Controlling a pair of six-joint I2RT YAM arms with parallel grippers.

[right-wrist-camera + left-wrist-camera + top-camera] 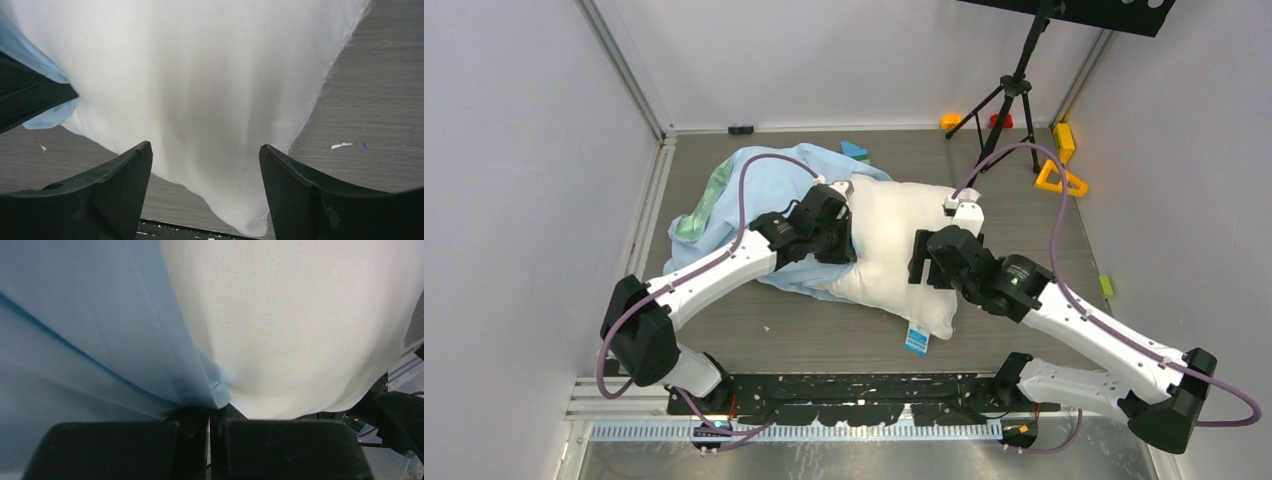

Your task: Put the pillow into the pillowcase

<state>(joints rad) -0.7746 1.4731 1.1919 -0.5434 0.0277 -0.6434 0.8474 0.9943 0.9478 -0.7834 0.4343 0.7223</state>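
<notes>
The white pillow (889,245) lies mid-table, its blue tag (916,341) at the near corner. Its left end sits at the mouth of the wrinkled light-blue pillowcase (759,185), which shows mint green at its far left. My left gripper (839,238) is shut on the pillowcase's edge, where blue cloth (75,340) meets the pillow (300,330); the pinched hem (216,402) sits just above the closed jaws. My right gripper (919,265) hovers over the pillow's near-right part. In the right wrist view it (205,155) stands open, with the pillow (200,75) sagging between its fingers, ungripped.
A black tripod (1014,90) stands at the back right. Small toy blocks lie near it: a yellow triangle (1061,180), a yellow block (1064,140), an orange one (950,121), a red one (1001,121). A blue-green block (854,150) lies behind the pillowcase.
</notes>
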